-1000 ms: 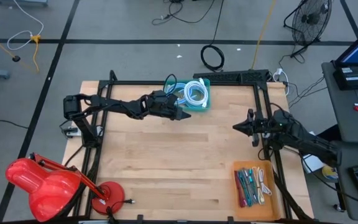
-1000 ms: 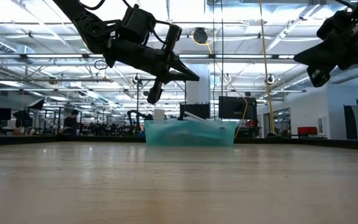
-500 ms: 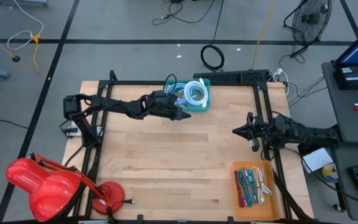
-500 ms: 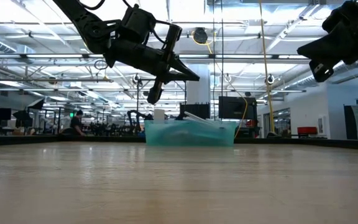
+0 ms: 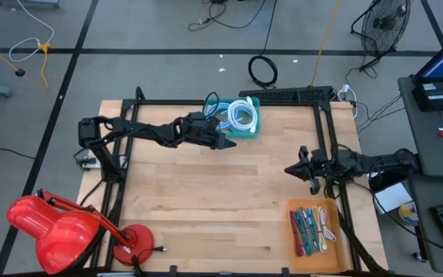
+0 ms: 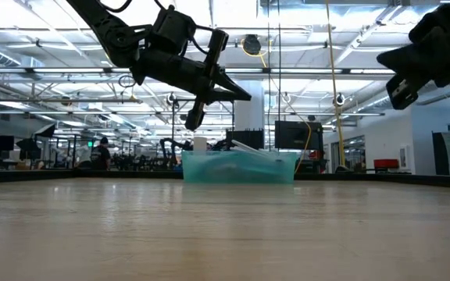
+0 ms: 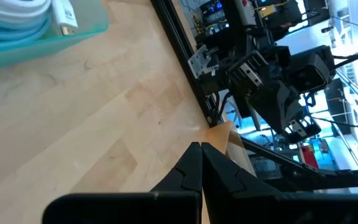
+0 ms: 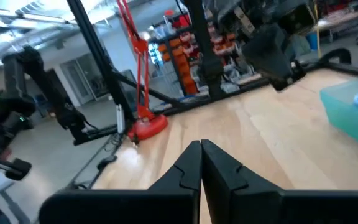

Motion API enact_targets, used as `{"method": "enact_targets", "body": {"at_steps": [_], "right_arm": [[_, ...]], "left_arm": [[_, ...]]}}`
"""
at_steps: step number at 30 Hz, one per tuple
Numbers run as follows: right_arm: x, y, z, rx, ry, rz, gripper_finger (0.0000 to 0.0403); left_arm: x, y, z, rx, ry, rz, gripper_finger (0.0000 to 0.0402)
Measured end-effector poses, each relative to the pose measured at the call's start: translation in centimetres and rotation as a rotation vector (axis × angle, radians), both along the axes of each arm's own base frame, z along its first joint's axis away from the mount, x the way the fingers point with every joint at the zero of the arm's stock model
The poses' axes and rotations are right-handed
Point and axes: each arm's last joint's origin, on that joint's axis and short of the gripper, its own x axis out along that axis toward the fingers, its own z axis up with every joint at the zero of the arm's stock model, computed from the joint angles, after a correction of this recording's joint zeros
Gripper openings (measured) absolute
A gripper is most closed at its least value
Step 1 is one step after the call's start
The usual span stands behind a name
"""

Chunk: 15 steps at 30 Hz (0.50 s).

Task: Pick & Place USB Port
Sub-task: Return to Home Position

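Cables (image 5: 308,229) in mixed colours lie in the orange bin (image 5: 314,202) at the desk's (image 5: 206,200) near right corner. A coiled white cable (image 5: 242,115) fills the blue bin (image 5: 255,132) at the far edge. The left tool (image 5: 231,142), clenched and empty, hovers beside the blue bin. The right tool (image 5: 288,168), clenched and empty, hangs over the right edge.

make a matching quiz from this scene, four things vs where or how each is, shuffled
1 blue bin
2 orange bin
3 left end effector
4 right end effector

a shut, over the table's right edge
b holds a coiled white cable
c shut, next to the blue bin
d sits in the table's right corner

Pairs: 1-b, 2-d, 3-c, 4-a
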Motion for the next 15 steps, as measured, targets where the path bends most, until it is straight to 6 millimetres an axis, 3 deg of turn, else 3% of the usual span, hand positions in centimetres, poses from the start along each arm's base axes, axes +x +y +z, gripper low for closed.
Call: {"method": "enact_targets", "body": {"at_steps": [15], "right_arm": [[0.06,0.09,-0.26,0.009,0.028,0.007,0.0]], "left_arm": [[-0.03,-0.01,-0.07,0.04,0.004,-0.016,0.0001]]}}
